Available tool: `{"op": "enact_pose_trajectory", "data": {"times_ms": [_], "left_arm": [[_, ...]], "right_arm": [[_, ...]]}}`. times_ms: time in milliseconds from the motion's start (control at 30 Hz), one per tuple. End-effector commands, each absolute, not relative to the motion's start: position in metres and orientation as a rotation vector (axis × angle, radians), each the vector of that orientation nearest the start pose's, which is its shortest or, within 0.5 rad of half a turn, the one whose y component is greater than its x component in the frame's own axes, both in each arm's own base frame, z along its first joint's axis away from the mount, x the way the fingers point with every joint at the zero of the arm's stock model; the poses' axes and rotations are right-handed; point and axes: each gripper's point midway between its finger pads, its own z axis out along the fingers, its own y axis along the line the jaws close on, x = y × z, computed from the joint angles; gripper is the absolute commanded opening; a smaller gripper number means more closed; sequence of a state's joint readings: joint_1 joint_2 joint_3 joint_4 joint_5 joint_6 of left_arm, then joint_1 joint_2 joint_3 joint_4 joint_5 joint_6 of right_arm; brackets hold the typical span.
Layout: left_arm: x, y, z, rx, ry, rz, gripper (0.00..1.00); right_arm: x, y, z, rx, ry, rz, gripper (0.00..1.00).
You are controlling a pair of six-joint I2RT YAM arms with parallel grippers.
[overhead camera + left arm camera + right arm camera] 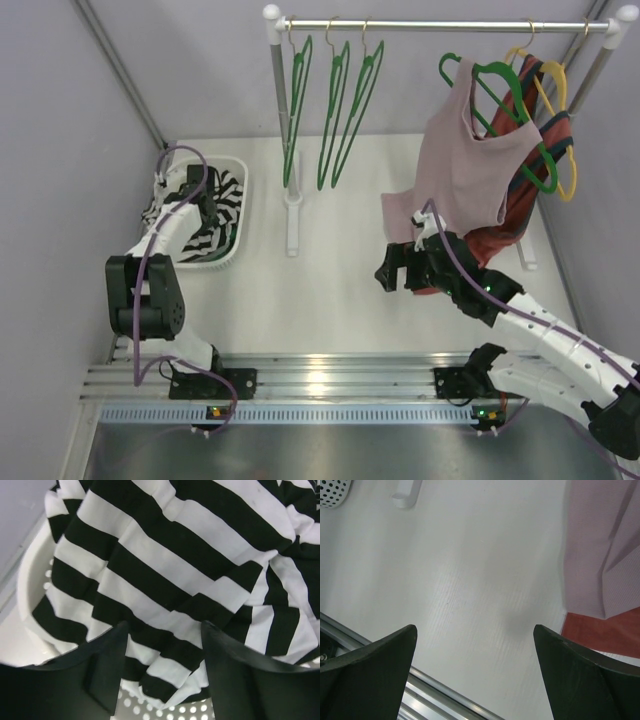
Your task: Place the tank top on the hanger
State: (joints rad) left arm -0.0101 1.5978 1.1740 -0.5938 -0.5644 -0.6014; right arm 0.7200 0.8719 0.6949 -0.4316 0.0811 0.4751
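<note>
The tank top (165, 565) is lying crumpled in a white basket (243, 200) at the worktop's (330, 300) far left. The left arm is reaching into that basket, and its fingers (102, 675) are standing apart on either side of a striped fold. Cloth is filling the gap between them, but I cannot tell whether they are gripping it or only straddling it.

Behind the middle of the worktop, three empty green hangers (335, 110) are hanging side by side from a rail (440, 24). Further right on the same rail, a pink top (465, 165) is hanging from another green hanger (520, 95). A yellow hanger (557, 100) and a rust-red garment (510, 225) are hanging just behind it.

The right arm is hovering near the pink top's lower hem. Its fingers (375, 665) are spread wide over bare worktop, holding nothing. In the right wrist view, the pink cloth and a strip of the red garment are showing at the right edge, apart from the fingers.
</note>
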Motion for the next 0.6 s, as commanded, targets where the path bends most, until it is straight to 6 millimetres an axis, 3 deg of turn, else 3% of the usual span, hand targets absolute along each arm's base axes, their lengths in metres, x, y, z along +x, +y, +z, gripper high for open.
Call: {"op": "enact_pose_trajectory", "data": {"times_ms": [0,67,100,167,200,300,400,567], "left_arm": [[0.383,0.078,0.109,-0.904,2.228,0.425,0.54],[0.382,0.078,0.105,-0.905,2.239,0.425,0.41],[0.382,0.078,0.105,-0.901,2.240,0.424,0.27],[0.382,0.076,0.108,-0.895,2.240,0.407,0.13],[0.381,0.076,0.109,-0.891,2.243,0.404,0.00],[0.382,0.073,0.129,-0.864,2.220,0.365,0.00],[0.382,0.064,0.164,-0.811,2.184,0.283,0.00],[0.377,0.049,0.254,-0.706,2.046,0.116,0.00]], "right_arm": [[0.216,0.202,0.181,-0.211,2.144,0.655,1.00],[0.216,0.202,0.180,-0.209,2.144,0.656,1.00],[0.216,0.202,0.180,-0.207,2.146,0.656,1.00],[0.216,0.203,0.181,-0.208,2.145,0.658,1.00],[0.216,0.203,0.181,-0.207,2.145,0.659,1.00],[0.217,0.204,0.182,-0.207,2.143,0.665,1.00],[0.217,0.205,0.183,-0.209,2.145,0.665,1.00],[0.220,0.207,0.189,-0.214,2.130,0.663,1.00]]}}
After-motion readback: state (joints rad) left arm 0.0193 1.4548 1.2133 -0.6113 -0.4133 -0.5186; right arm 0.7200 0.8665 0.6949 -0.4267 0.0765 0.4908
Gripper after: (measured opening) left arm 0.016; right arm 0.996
